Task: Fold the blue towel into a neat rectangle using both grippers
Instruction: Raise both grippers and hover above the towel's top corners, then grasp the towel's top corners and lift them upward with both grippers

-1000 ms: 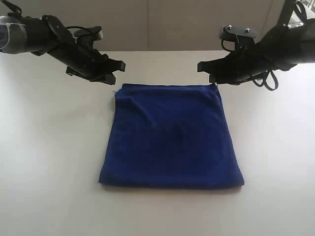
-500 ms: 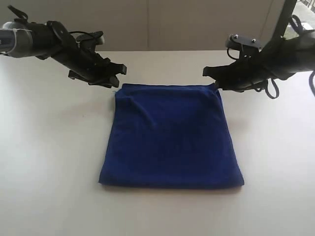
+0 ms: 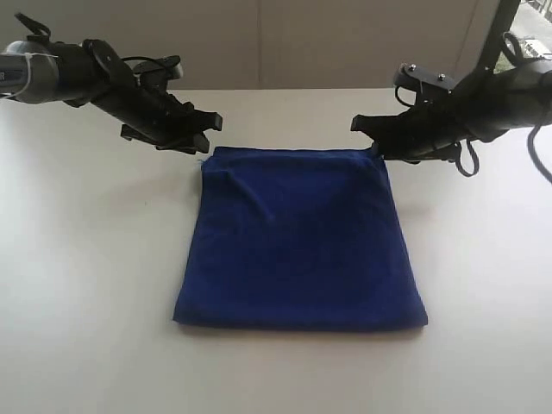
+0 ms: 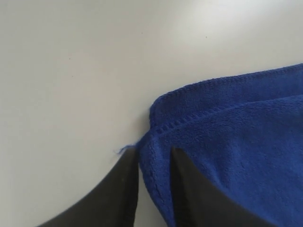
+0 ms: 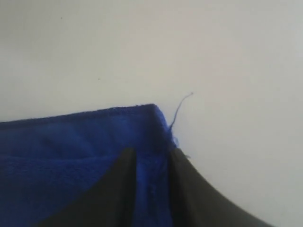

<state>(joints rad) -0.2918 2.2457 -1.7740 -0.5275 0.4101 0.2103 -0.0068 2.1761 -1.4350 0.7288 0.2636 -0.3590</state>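
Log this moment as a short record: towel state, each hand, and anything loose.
towel: blue towel lies flat on the white table, two layers showing at its far edge, roughly rectangular
left hand: left hand just above the far left corner, fingers apart, no cloth lifted
right hand: right hand at the far right corner, fingers apart, contact with the cloth unclear
loose: loose thread sticks out from the far right corner

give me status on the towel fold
Left gripper open, right gripper open, each at a towel corner. Blue towel folded, flat on table. Nothing seen in the way.
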